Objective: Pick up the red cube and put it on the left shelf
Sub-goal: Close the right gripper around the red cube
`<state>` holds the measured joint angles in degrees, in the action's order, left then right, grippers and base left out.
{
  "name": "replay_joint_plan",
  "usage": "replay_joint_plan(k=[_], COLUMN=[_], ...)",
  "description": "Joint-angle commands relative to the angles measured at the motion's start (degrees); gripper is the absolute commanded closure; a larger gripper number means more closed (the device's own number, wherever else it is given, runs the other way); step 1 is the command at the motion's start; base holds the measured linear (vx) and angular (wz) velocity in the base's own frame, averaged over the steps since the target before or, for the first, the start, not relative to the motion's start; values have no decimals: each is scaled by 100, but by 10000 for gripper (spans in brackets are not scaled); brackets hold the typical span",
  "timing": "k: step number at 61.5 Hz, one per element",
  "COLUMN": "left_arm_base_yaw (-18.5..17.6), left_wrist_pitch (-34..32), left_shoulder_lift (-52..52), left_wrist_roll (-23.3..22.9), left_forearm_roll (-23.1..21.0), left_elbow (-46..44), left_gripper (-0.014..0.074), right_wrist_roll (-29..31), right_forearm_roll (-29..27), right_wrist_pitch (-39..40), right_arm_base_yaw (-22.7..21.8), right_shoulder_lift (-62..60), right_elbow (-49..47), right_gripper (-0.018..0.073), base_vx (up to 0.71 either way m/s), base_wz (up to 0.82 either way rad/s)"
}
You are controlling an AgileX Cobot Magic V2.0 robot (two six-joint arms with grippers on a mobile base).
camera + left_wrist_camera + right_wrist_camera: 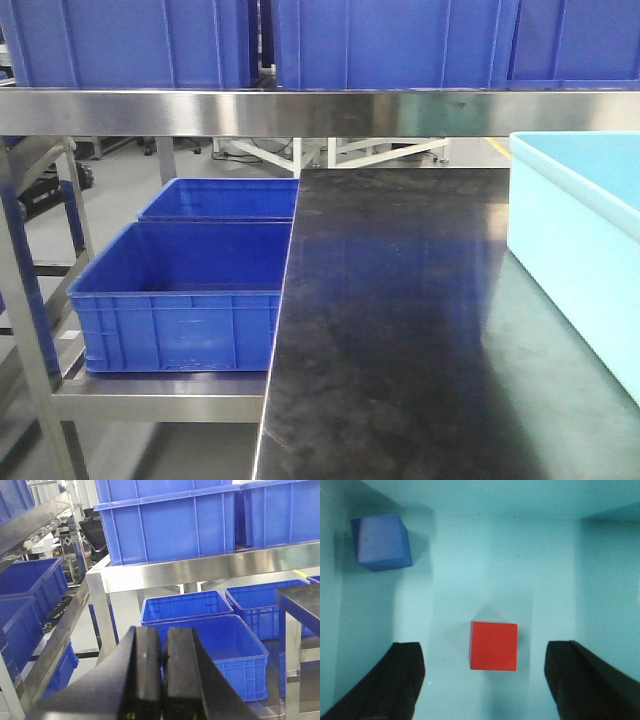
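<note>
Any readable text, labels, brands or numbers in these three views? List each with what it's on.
No readable text in any view.
The blue plastic crates, stainless steel shelf rail, dark tabletop, pale turquoise bin, red cube and blue cube show bare faces.
The black-and-white diamond marks behind the rack are too blurred to read.

We see a dark tabletop (400,340) with a pale blue bin (570,240) at its right edge. Inside the bin a blue cube (381,542) lies near the far left corner. Left of the tabletop two blue crates (180,310) sit one behind the other, with upper crates (390,40) above
</note>
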<state>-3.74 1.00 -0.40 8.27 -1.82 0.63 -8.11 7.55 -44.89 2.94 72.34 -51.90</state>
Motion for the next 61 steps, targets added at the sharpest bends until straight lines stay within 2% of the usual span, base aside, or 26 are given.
replay_joint_plan(k=[1,16,61], left_arm_base_yaw=[22,22,22], left_wrist_pitch=[-476,-476,-476], left_shoulder_lift=[47,47,47], left_wrist_roll=[3,3,3], left_forearm_roll=[-57,-57,-57], left_elbow=[126,126,126], left_gripper=[491,491,491], right_wrist_roll=[0,-2,-2], right_forearm_roll=[161,166,215], right_wrist_pitch=[202,268,538], right_arm_base_yaw=[-85,-308,-308], right_shoulder_lift=[-47,307,1352], right_elbow=[-205,-205,-205], right_gripper=[-45,-45,-45], base_vx=[0,0,0], base_wz=[0,0,0])
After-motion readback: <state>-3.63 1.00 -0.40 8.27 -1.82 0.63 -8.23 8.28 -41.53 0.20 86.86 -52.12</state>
